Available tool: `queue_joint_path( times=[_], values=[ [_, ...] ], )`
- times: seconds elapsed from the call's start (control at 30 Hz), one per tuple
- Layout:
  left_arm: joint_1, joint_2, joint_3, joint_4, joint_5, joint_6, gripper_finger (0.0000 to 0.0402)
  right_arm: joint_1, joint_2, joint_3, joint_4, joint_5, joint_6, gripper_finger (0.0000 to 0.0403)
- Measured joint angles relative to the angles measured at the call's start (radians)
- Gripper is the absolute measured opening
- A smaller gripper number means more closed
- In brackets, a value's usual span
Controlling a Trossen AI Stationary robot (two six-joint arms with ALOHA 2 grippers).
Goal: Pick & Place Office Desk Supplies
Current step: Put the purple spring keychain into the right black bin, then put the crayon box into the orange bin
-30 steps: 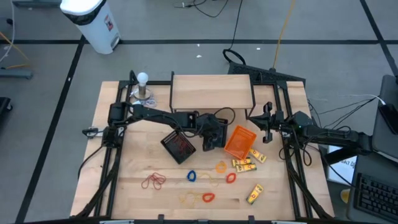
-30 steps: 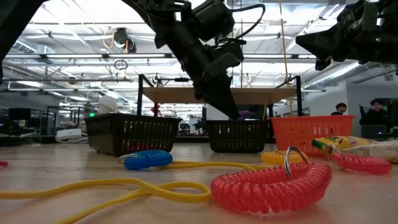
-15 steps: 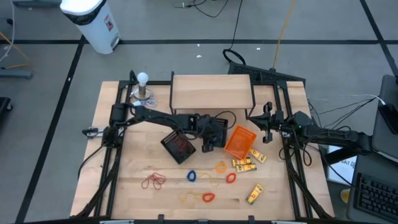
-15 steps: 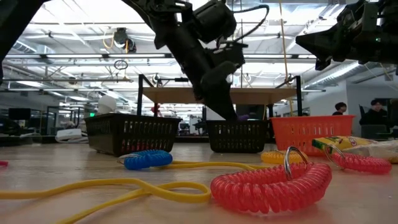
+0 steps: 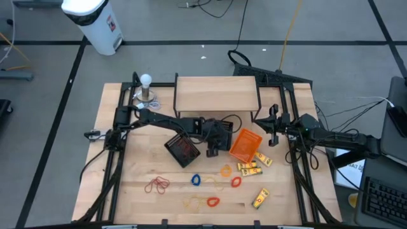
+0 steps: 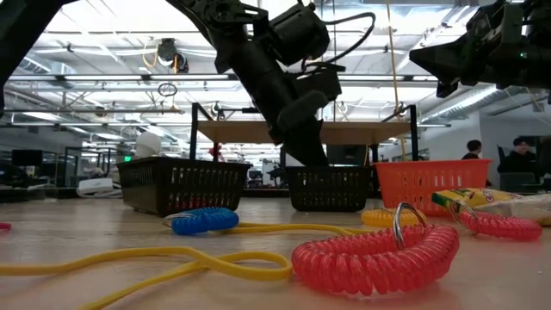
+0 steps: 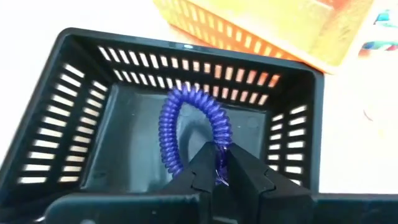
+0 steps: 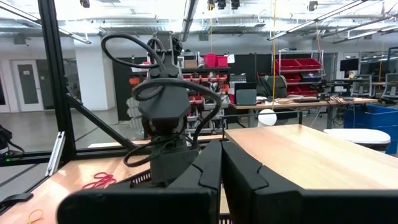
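You get even, bright overhead light on the table [image 5: 127,191] with soft, short shadows. In the low view, ceiling lights [image 6: 112,34] blow out and silhouette the arms; the near red coil [image 6: 374,258] is sharp. The left wrist view is washed out around the black basket [image 7: 56,124].

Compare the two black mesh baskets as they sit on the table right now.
In the high view, the left black basket holds red loops, while the black basket beside the orange tray holds a purple coil. The left gripper reaches into the second basket; nothing reaches into the first. Both are dark, slotted, open-topped bins.
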Motion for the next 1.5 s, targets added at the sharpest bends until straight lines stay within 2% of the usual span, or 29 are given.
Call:
queue_joint_path(
  times=[0.13,0.33,0.47,0.6,0.67,0.73,0.83,0.97,1.07,1.27,1.5],
  values=[
    [0.0,0.0,0.0,-0.017,0.008,-0.006,0.0072,0.0,0.0,0.0,-0.004,0.0,0.0,0.0004],
    [0.0,0.0,0.008,-0.036,0.008,-0.005,0.0163,0.0,0.0,0.0,-0.004,0.0,0.0,0.0004],
    [-0.006,-0.029,0.089,-0.138,0.001,0.034,0.0209,0.0,0.0,0.0,-0.004,0.0,0.0,0.0004],
    [-0.033,-0.134,0.183,-0.263,-0.037,0.118,0.0224,0.0,0.0,0.0,-0.003,0.0,0.0,0.0004],
    [-0.05,-0.211,0.19,-0.279,-0.063,0.172,0.021,0.0,0.0,0.0,0.004,0.0,0.0,0.0004],
    [-0.061,-0.298,0.18,-0.291,-0.077,0.211,0.0177,0.0,0.0,0.0,0.007,0.0,0.0,0.0004],
    [-0.048,-0.436,0.163,-0.327,-0.072,0.239,0.0108,0.0,0.0,0.0,0.01,0.0,0.0,0.0004],
    [-0.014,-0.608,0.113,-0.376,-0.001,0.23,0.0017,0.0,0.0,0.0,0.012,0.0,0.003,0.0004],
    [0.021,-0.746,0.03,-0.345,0.043,0.218,0.0013,0.0,0.0,0.0,0.012,0.0,0.003,0.0004],
    [0.104,-1.009,-0.225,-0.148,0.11,0.138,0.0004,0.0,0.0,0.0,0.012,0.0,0.004,0.0004],
    [0.13,-1.283,-0.52,-0.028,0.06,0.14,0.0004,0.0,0.0,0.0,0.012,0.0,0.004,0.0004]
  ],
)
